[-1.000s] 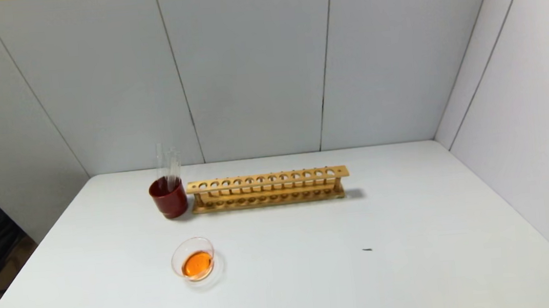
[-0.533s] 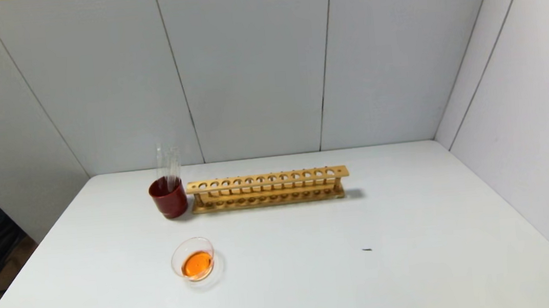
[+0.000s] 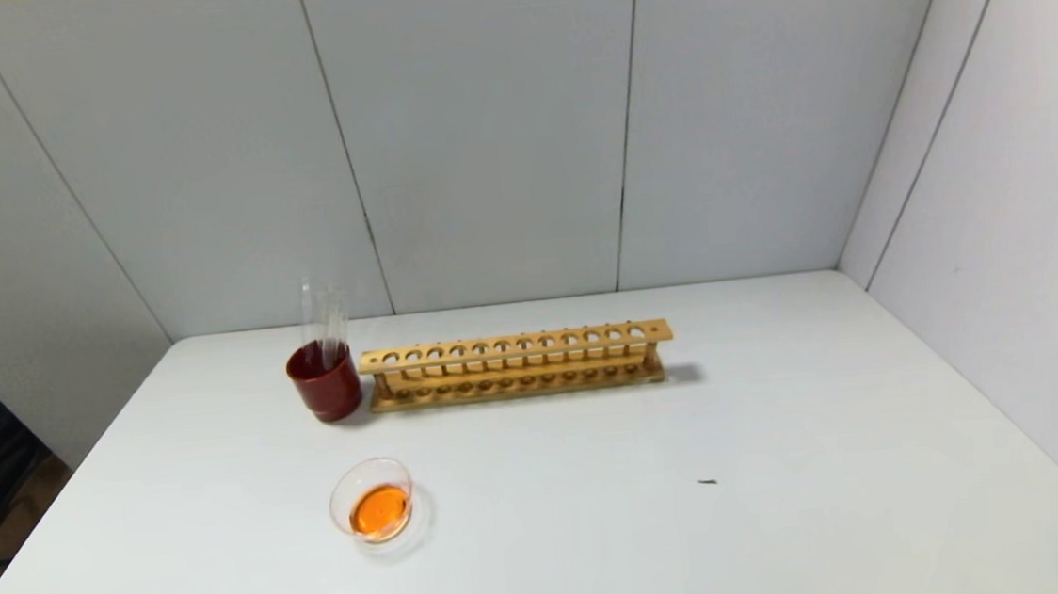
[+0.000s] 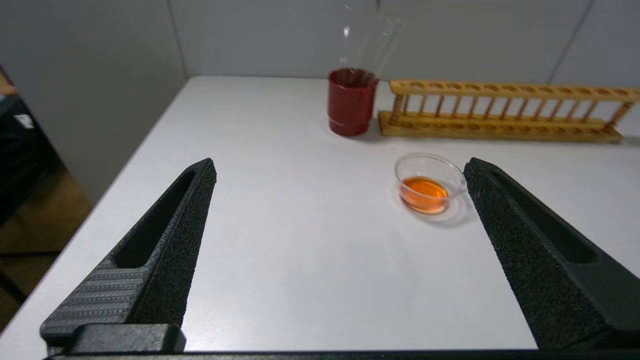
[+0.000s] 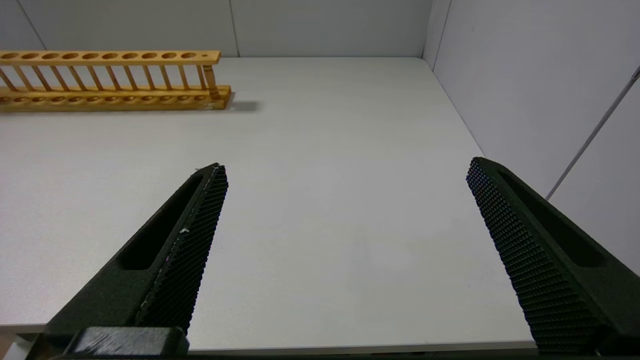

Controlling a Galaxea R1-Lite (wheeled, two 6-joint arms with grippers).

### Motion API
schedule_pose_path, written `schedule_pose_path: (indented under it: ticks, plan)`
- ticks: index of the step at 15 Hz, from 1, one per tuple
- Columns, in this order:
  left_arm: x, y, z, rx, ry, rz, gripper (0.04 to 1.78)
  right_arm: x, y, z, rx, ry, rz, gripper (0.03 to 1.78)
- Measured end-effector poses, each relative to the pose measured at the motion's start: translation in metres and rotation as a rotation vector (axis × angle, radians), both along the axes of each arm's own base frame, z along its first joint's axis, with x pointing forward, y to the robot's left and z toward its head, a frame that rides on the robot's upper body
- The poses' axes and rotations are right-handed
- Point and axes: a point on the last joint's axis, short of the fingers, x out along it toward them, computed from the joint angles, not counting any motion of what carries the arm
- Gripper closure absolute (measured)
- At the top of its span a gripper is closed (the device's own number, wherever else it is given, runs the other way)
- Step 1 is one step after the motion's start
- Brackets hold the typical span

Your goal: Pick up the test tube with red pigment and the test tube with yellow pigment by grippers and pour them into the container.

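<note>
The container, a low clear glass dish, stands on the white table at front left and holds orange liquid. It also shows in the left wrist view. Clear tubes stand in a dark red cup; their bottoms are hidden in the cup. I see no tube with red or yellow liquid. My left gripper is open and empty, hovering in front of the dish. My right gripper is open and empty over the table's right front part. Neither gripper shows in the head view.
An empty wooden tube rack stands right of the red cup near the back wall. Grey walls close the back and right sides. The table's left edge drops to the floor. A small dark speck lies right of centre.
The clear tubes in the red cup have not moved. Nothing else on the table has moved.
</note>
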Motion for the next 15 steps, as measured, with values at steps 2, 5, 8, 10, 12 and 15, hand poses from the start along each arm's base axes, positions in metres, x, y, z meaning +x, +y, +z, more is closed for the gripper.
schedule_pose_path:
  ticks: [2,5,8,10,12,15]
  plan:
    - [0.0017,-0.0007,-0.0087,0.057,0.056,-0.029,0.07,0.0000,0.0000,0.0000,0.000,0.000,0.000,0.06]
    - [0.0019,-0.0011,-0.0145,0.158,0.107,-0.043,0.07,0.0000,0.0000,0.0000,0.000,0.000,0.000,0.06]
    - [0.0018,-0.0012,-0.0146,0.155,0.110,-0.049,0.07,0.0000,0.0000,0.0000,-0.001,0.000,0.000,0.06]
    - [0.0018,-0.0011,-0.0144,0.158,0.108,-0.048,0.07,0.0000,0.0000,0.0001,-0.003,-0.001,0.000,0.06]
    - [0.0027,-0.0010,-0.0141,0.155,0.087,-0.044,0.07,0.0000,0.0000,0.0001,-0.004,-0.001,-0.001,0.06]
    - [0.0036,-0.0008,-0.0153,0.104,0.079,-0.036,0.07,0.0000,0.0000,0.0000,-0.002,0.000,0.000,0.06]
